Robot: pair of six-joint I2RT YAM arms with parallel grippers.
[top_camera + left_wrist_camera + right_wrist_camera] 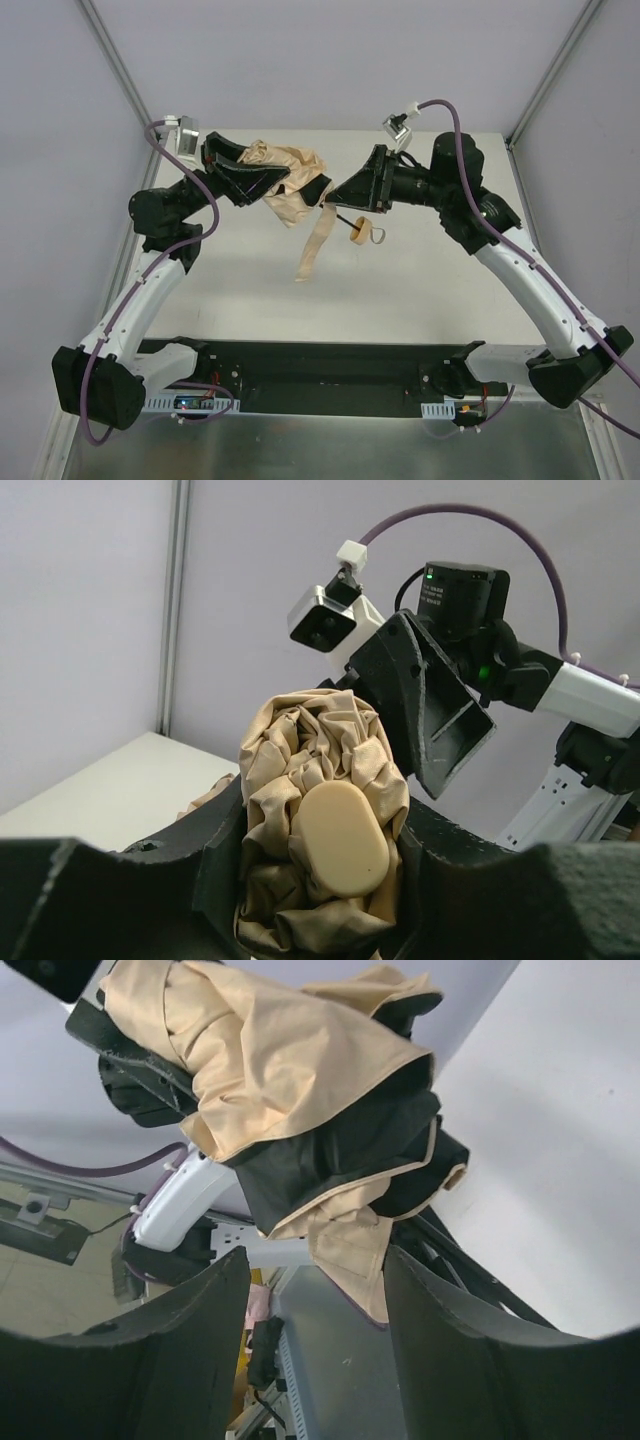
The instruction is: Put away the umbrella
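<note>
The umbrella [290, 175] is held up above the table between the two arms. Its beige canopy [320, 750] is bunched, with black lining [340, 1150] showing. My left gripper [262, 178] is shut on the bunched fabric around a pale oval end piece [340, 840]. The dark shaft and the round tan handle [360, 233] stick out low to the right, and a beige strap [315, 245] hangs down. My right gripper [345, 190] stands open at the canopy's other end. A beige fabric tab [355, 1255] hangs between its fingers, close to the right one.
The white table top [420, 290] lies below the umbrella, with grey walls and metal frame posts [120, 70] at the back corners. The arm bases sit on a black rail [320, 375] at the near edge.
</note>
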